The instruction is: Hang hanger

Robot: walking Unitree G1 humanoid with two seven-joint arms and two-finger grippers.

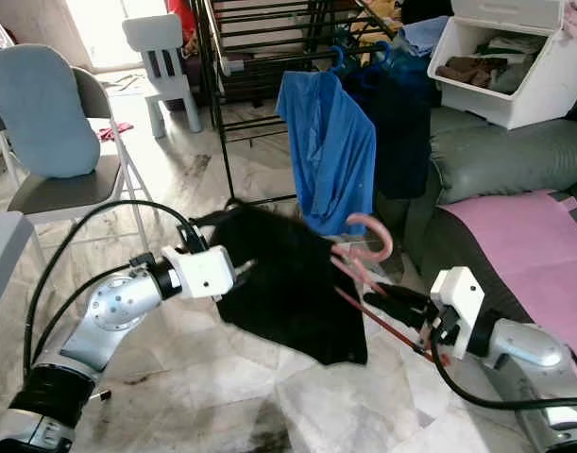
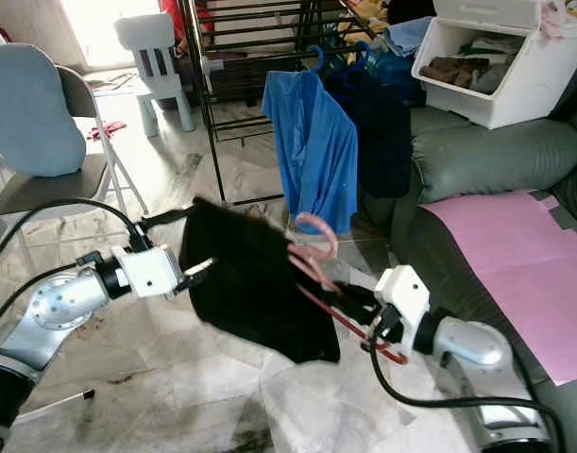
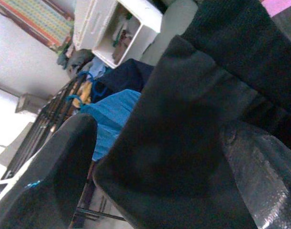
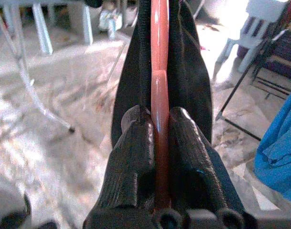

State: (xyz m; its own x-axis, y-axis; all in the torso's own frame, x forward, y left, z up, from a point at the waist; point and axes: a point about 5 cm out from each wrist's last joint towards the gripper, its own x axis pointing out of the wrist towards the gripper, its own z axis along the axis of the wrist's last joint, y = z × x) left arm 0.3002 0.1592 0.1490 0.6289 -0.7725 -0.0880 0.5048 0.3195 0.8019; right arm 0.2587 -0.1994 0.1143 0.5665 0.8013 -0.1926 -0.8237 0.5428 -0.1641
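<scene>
A black garment hangs spread in the air between my two arms, draped on a pink-red hanger whose hook rises above its right edge. My left gripper is shut on the garment's left edge; the left wrist view has black cloth pinched between the fingers. My right gripper is shut on the hanger's upper arm. In the right wrist view the hanger runs straight out between the two closed fingers.
A dark drying rack stands ahead with a blue shirt and a navy garment hanging on it. Right: a grey sofa with a pink sheet and a white bin. Left: a folding chair and a white chair.
</scene>
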